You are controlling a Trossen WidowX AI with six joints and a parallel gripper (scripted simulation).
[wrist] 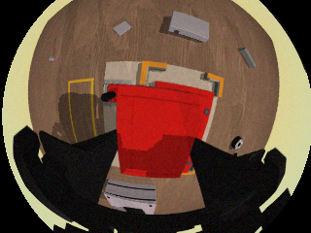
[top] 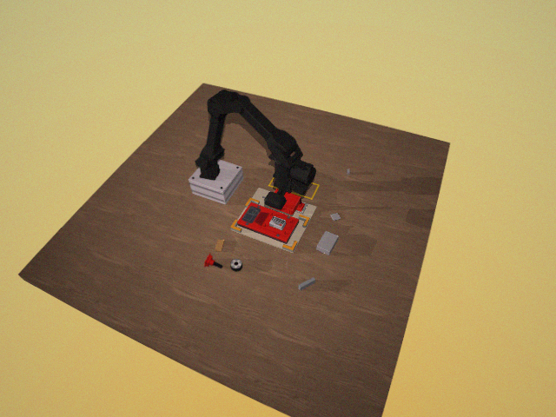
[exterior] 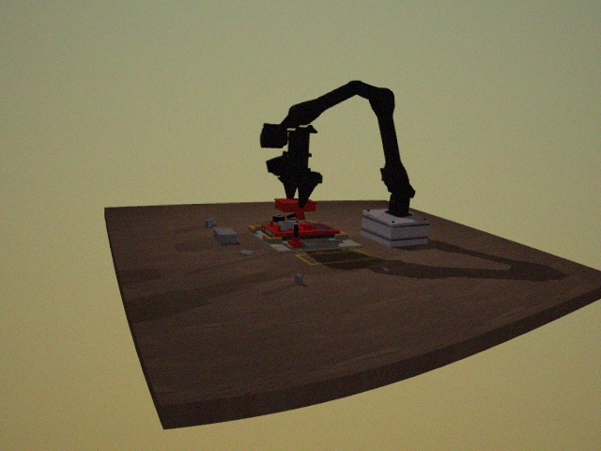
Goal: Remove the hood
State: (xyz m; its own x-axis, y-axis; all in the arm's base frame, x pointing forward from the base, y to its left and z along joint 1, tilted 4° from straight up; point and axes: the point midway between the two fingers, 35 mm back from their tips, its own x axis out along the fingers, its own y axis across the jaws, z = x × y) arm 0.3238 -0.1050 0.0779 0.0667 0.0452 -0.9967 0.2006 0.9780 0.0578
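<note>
Overhead, the black arm bends down from its pale grey layered base (top: 229,179) on the wood-grain table (top: 135,188). Its end effector (top: 274,201) is clamped on the flat red hood (top: 294,201), above the far end of the red toy car (top: 262,220), which sits on a beige plate with orange corner brackets. The yellow-outlined marked area (top: 314,190) lies just beyond, partly hidden by the arm.

From the side, the hood (exterior: 294,205) is a thin, boxy slab held level and clear above the car (exterior: 310,228), pinched between the tapered black fingers (exterior: 306,192). The marked area (exterior: 334,256) lies on the near side.

At the wrist, the hood (wrist: 158,130) fills the centre, glossy red and rectangular.
</note>
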